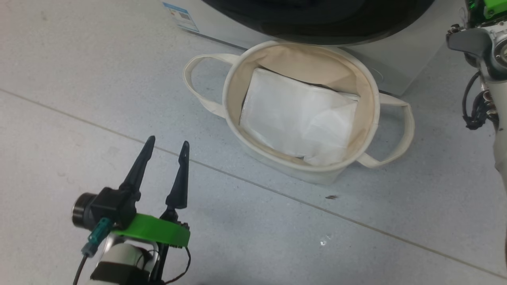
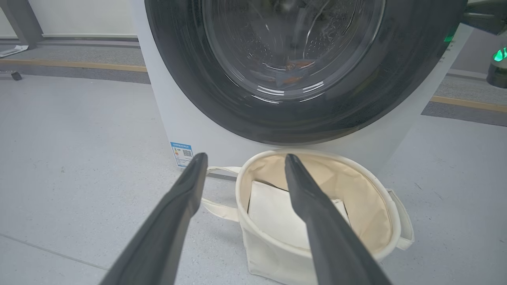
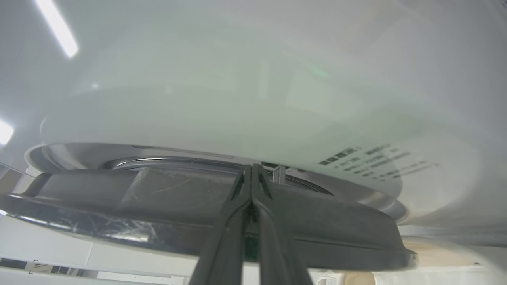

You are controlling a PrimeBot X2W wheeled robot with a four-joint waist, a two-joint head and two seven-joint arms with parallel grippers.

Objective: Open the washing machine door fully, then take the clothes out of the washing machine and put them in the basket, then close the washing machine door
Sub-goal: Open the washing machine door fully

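The washing machine (image 2: 190,130) is a white box, and its door (image 2: 222,103) has a wide black rim around a clear glass bowl. Through the glass a bit of orange on the clothes (image 2: 295,65) shows dimly in the drum. In the right wrist view my right gripper (image 3: 252,167) is shut, its tips at the narrow gap between the door rim (image 3: 336,221) and the machine's white front (image 3: 237,99). The cream basket (image 1: 233,79) stands on the floor right before the machine. My left gripper (image 1: 167,141) is open over the floor, to the basket's left, holding nothing.
A folded plain white sheet (image 1: 301,118) lies in the basket. A small blue label (image 1: 181,16) marks the machine's lower corner. Grey tiled floor spreads to the left and front. My right arm (image 1: 481,59) rises along the right edge of the head view.
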